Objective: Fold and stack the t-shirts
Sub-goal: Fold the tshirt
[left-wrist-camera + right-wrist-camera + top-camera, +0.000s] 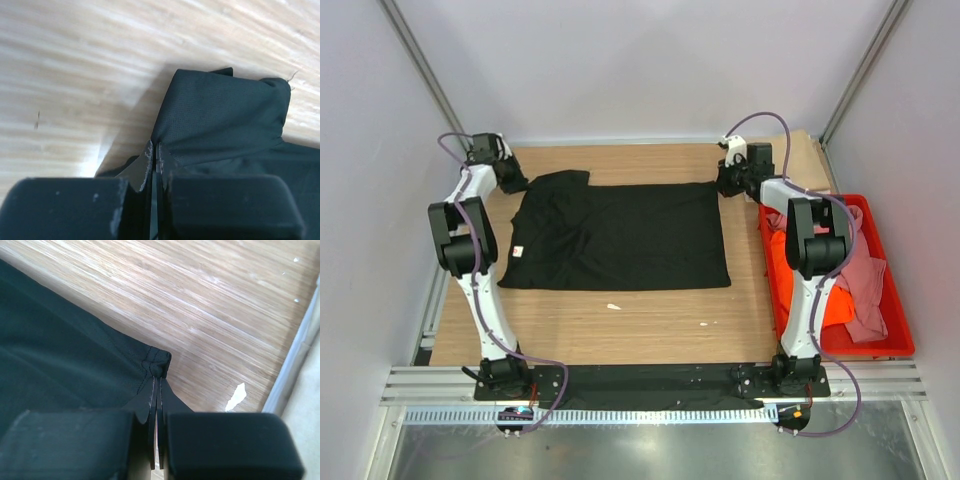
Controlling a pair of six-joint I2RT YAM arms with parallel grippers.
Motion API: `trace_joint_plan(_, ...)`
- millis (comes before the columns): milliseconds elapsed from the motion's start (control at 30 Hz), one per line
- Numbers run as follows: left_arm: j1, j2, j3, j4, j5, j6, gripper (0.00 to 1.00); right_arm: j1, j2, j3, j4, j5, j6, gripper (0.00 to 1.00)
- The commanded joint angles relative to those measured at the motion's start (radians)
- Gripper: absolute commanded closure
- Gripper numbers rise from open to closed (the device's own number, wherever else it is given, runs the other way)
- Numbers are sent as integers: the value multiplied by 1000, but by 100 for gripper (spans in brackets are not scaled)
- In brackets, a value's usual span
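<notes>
A black t-shirt [620, 235] lies folded in half lengthwise on the wooden table. My left gripper [510, 183] is at its far left corner, shut on the black cloth of the sleeve [220, 115]; the gripper itself [154, 150] shows its jaws pressed together on the fabric edge. My right gripper [728, 180] is at the far right corner, shut on the hem corner [159, 362]; the gripper itself [157, 382] pinches it low over the wood. An orange t-shirt [790, 265] and a dusty pink t-shirt [865, 275] lie crumpled in the crate. The tan t-shirt lies folded at the table's far right corner.
A red plastic crate [895, 335] stands at the table's right edge. Small white scraps [613, 306] lie on the wood near the front of the black shirt, and one [235, 397] lies by the right gripper. Grey walls enclose the table on three sides.
</notes>
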Motion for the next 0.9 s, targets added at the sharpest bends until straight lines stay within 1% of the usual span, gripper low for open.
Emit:
trace_joint_plan(0,17,-110,-43,81,-9,-12,100,1,-107,-40,152,6,-26,99)
trace_joint_plan(300,21,-182,-104,75,-18,-11,100,1,-169,-136,225,20,-21,99)
trace_joint_plan(433,23,-224,-162,80,-37,-12,100,9,-227,-252,318,-3,-35,99)
trace_joint_plan(567,25,-262,-221,83,-54,-12,100,32,-314,-366,409,8,-92,99)
trace_joint_plan(867,23,-380,-356,72,-132,-20,100,41,-437,-523,454,42,-89,99)
